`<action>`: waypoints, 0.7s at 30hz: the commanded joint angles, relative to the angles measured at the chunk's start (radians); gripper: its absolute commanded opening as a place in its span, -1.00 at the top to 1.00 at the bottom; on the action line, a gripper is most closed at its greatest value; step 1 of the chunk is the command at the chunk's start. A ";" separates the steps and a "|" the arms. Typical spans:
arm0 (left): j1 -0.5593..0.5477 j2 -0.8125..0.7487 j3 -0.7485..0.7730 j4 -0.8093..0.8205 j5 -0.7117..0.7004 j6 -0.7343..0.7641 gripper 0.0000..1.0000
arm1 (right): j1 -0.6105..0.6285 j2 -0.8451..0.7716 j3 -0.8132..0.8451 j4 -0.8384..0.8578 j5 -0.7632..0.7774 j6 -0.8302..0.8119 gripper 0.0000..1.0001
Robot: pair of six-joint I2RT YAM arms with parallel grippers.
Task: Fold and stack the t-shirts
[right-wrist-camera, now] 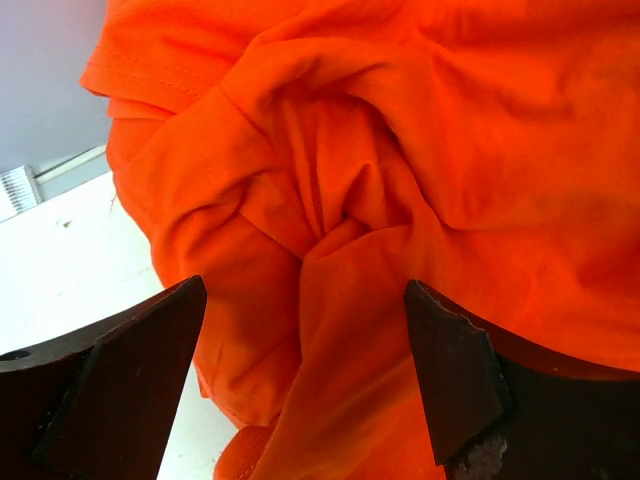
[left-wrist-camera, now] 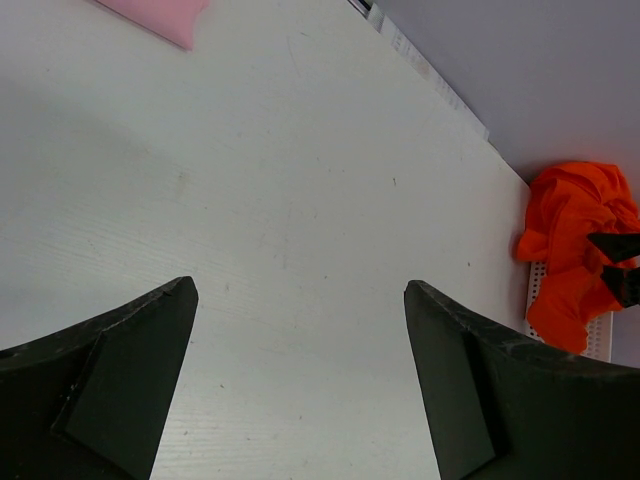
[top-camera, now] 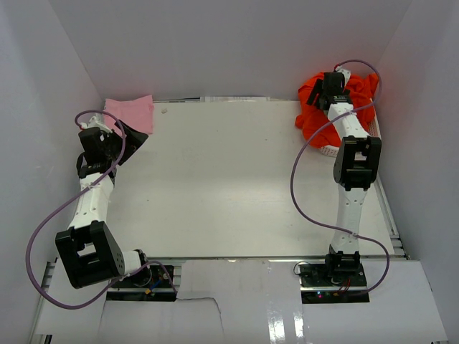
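A heap of crumpled orange-red t-shirts (top-camera: 315, 107) lies in a white lattice basket (top-camera: 330, 150) at the far right corner; it also shows in the left wrist view (left-wrist-camera: 575, 250) and fills the right wrist view (right-wrist-camera: 400, 170). A folded light pink t-shirt (top-camera: 133, 112) lies flat at the far left; its corner shows in the left wrist view (left-wrist-camera: 160, 15). My right gripper (top-camera: 331, 84) (right-wrist-camera: 305, 290) hangs open just above the orange heap, fingers wide apart, holding nothing. My left gripper (top-camera: 133, 137) (left-wrist-camera: 300, 285) is open and empty above bare table beside the pink shirt.
White walls close in the table (top-camera: 229, 179) on the left, back and right. The basket stands against the right wall. Purple cables loop beside both arms.
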 commanded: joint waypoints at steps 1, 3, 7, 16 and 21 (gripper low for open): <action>0.000 -0.021 0.007 0.008 -0.005 0.006 -0.91 | 0.001 -0.015 -0.021 0.003 0.057 0.021 -0.72; -0.001 -0.021 0.007 0.006 -0.003 0.006 -0.91 | 0.001 -0.020 -0.026 -0.007 0.067 0.019 -0.68; -0.001 -0.023 0.008 0.003 -0.008 0.006 -0.90 | 0.001 -0.023 -0.036 -0.024 0.064 0.024 0.10; -0.001 -0.026 0.008 -0.002 -0.014 0.009 -0.90 | 0.001 -0.051 -0.039 -0.043 0.042 0.062 0.85; -0.001 -0.032 0.007 -0.002 -0.012 0.007 -0.90 | -0.001 -0.077 0.066 -0.053 0.038 0.025 0.79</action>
